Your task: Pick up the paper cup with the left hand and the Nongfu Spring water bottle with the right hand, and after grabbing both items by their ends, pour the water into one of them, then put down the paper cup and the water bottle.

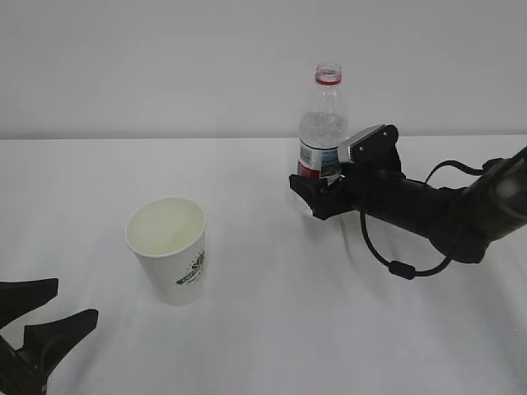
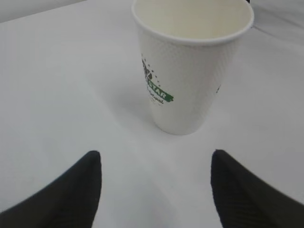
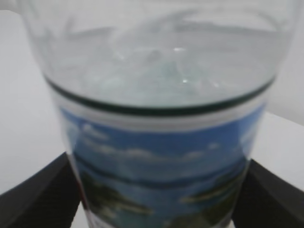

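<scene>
The paper cup (image 1: 169,255) stands upright on the white table (image 1: 329,329), white with a green-and-black logo; its rim and logo fill the top of the left wrist view (image 2: 190,80). My left gripper (image 1: 74,300) is open at the table's near left corner, a short way from the cup, with nothing between its fingers (image 2: 156,161). The Nongfu Spring water bottle (image 1: 321,123) stands upright and uncapped, with a red neck ring. My right gripper (image 1: 311,196) is open around its lower part, a finger close on each side of the label (image 3: 161,142). Clear water (image 3: 156,80) shows above the label.
A pale wall rises behind the table's far edge (image 1: 165,137). The right arm's black cable (image 1: 403,267) loops down onto the table under the forearm. Nothing else stands on the white surface.
</scene>
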Robot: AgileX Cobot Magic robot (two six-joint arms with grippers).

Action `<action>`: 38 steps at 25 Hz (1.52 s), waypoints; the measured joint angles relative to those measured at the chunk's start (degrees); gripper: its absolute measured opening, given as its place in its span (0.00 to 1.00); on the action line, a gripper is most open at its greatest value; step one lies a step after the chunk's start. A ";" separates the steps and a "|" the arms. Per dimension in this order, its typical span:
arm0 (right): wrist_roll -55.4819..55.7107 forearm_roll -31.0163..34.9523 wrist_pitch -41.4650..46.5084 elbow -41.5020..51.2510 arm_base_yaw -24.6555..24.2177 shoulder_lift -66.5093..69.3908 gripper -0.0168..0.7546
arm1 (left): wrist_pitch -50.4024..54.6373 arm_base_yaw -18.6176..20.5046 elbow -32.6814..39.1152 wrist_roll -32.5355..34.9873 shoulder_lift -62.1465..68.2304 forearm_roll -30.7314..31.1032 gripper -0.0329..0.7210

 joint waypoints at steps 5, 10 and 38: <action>0.00 0.53 0.97 -0.14 0.30 0.00 0.85 | 0.00 0.00 0.00 0.00 0.00 0.00 0.74; -0.04 0.83 1.12 -0.14 0.30 0.00 0.73 | 0.00 0.00 0.00 0.00 0.00 0.00 0.74; -0.26 0.03 3.37 9.51 0.30 -7.47 0.70 | 0.00 0.00 0.00 0.00 0.00 0.00 0.74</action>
